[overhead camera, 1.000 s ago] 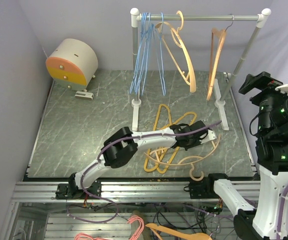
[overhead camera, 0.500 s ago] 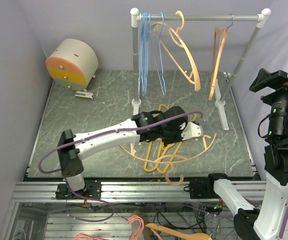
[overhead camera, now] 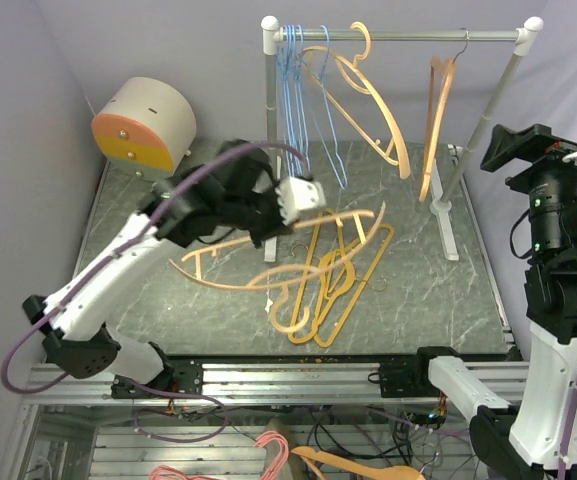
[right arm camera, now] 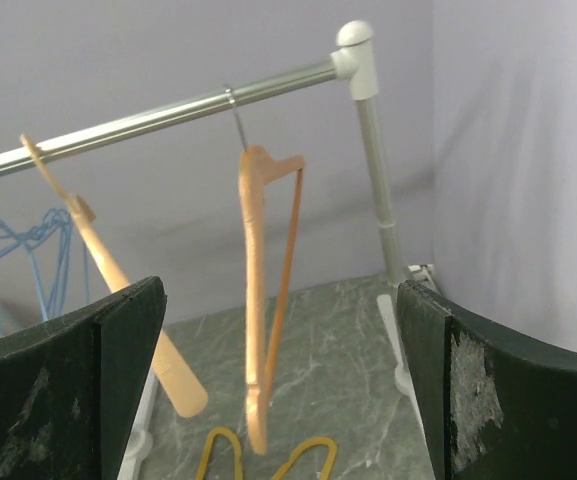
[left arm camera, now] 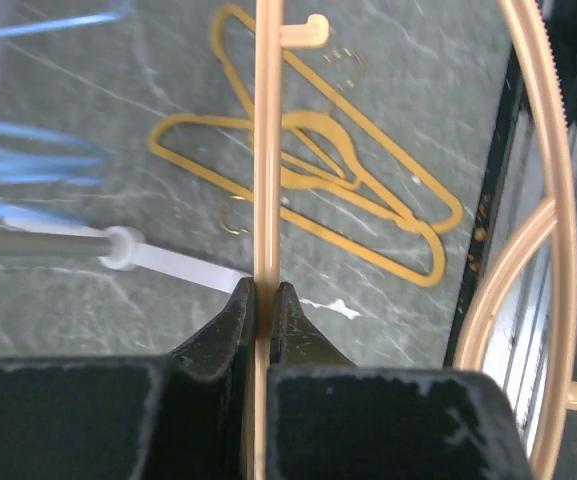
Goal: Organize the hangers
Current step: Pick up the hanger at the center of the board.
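While the left gripper [left arm camera: 263,300] clamps the tan hanger [left arm camera: 265,100] aloft mid-carry, it likely next needs lifting onto the rail [overhead camera: 408,36] at twelve o'clock.

**One high overview, two close wrist views**

The top camera sits high at the near edge, tilted down and facing far. It takes in the whole table [overhead camera: 138,280] up to the clothes rail [overhead camera: 398,35].

The left wrist camera looks steeply down from very near. The tan hanger [left arm camera: 265,150] runs right through its frame, with the yellow hangers [left arm camera: 318,190] on the table beneath, a patch the top view also covers.

The right wrist camera, at the right side, faces far and roughly level at the rail's right end and the wooden hanger [right arm camera: 255,300] there, likewise shared with the top view.
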You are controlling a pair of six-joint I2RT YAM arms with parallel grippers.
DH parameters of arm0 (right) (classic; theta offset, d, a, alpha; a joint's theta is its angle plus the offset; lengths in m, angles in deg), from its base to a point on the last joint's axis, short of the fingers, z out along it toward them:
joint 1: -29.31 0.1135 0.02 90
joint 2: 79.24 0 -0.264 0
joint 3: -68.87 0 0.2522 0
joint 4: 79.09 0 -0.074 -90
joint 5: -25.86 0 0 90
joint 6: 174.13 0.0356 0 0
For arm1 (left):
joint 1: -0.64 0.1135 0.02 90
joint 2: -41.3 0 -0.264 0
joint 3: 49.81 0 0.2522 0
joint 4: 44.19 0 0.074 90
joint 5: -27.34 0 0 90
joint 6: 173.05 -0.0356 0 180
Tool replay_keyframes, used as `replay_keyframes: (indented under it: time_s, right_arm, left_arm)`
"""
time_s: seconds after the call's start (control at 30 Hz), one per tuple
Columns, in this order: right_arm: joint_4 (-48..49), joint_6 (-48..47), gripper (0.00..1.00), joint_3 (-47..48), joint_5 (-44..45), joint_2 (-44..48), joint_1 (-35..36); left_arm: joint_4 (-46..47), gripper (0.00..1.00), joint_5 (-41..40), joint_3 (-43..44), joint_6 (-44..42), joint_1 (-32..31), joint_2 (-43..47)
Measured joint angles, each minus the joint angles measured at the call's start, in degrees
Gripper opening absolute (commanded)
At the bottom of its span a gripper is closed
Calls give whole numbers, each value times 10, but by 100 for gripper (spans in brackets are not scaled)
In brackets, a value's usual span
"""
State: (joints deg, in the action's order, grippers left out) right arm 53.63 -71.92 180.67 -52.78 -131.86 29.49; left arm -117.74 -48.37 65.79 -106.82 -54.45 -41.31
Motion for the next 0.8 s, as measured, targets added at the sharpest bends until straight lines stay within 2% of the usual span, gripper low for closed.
replay_keyframes:
  time_s: [0.27,0.37,0.6,0.7,0.8]
  right_arm:
    - [25,20,99,29,-110,-58,1]
    - [54,42,93,42,-188,-88,1]
    - [123,111,95,109,-385,-191,9]
    - [109,104,95,149,-385,-235,77]
    - [75,59,95,219,-336,-299,233]
  left_arm:
    - [36,7,98,38,57,173,86]
    - [74,7,136,39,105,240,104]
    - [182,7,198,53,264,367,104]
    - [252,7,223,45,358,426,103]
    - [353,7,247,14,476,489,104]
